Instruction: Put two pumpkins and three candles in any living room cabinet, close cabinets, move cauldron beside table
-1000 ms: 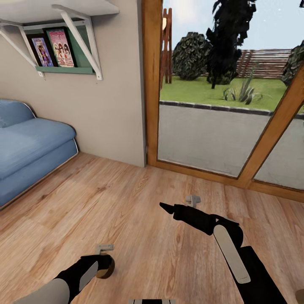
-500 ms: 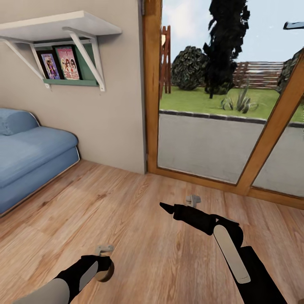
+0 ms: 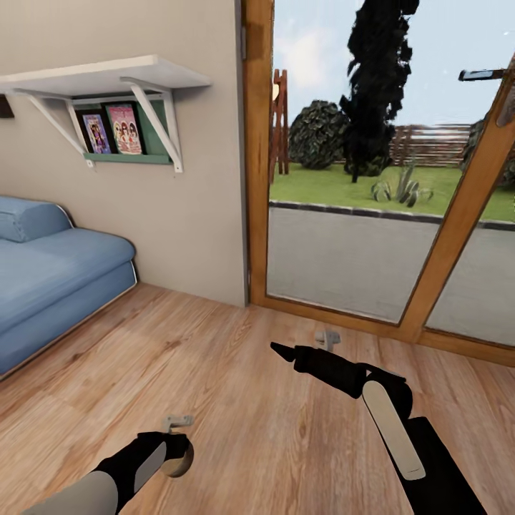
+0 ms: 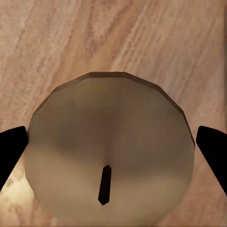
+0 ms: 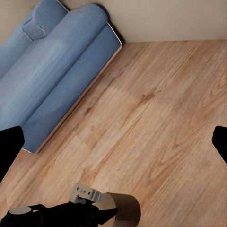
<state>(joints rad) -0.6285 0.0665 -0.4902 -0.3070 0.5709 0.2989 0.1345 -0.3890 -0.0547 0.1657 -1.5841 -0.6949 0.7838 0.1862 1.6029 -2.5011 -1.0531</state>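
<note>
While the head view catches just a beige sliver under the left gripper (image 3: pixel 174 458), the left wrist view shows the stubby grey-beige wax candle (image 4: pixel 111 151) top-on, dark wick visible, sitting between the two black fingers (image 4: pixel 12 146) that clamp its sides above the wooden plank floor (image 3: pixel 236 372). At ten o'clock stands the blue upholstered sofa (image 3: pixel 50 279). Fingers spread wide, the right gripper (image 3: pixel 282 350) holds nothing.
</note>
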